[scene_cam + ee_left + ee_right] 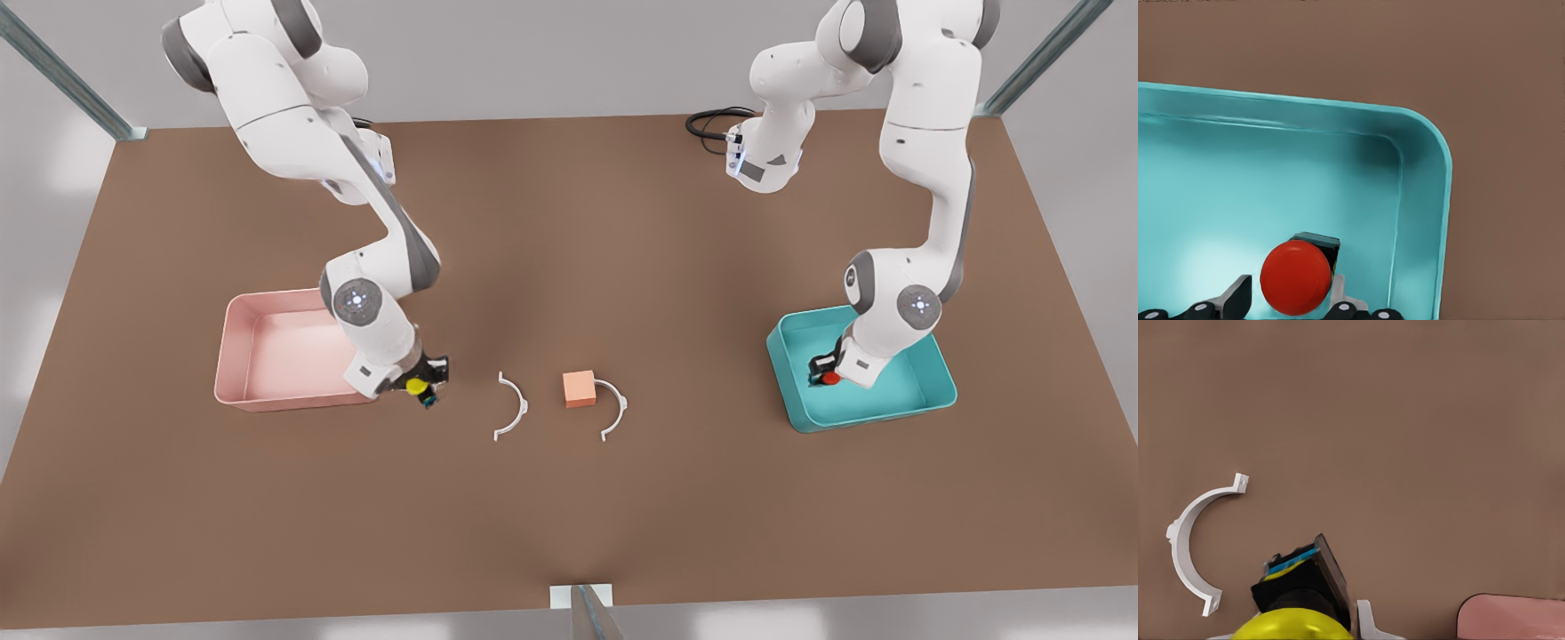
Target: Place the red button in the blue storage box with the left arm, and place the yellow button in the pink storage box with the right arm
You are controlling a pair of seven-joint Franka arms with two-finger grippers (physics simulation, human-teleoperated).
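Note:
The red button (1297, 278) sits between the fingers of my left gripper (823, 371), which is open around it low inside the blue storage box (925, 404), near a corner of that box (1431, 200). At the front view's left, my right gripper (425, 384) is shut on the yellow button (415, 386), holding it well above the table beside the near corner of the pink storage box (233, 356). The yellow cap (1295, 625) and its dark base with a green-blue touch show in the right wrist view, along with a corner of the pink box (1511, 617).
A peach cube (579, 388) lies mid-table between two white C-shaped clips (514, 406) (614, 407). One clip (1191, 550) lies close to the yellow button. A black cable (711, 123) loops at the back edge. Brown table stretches bare in front.

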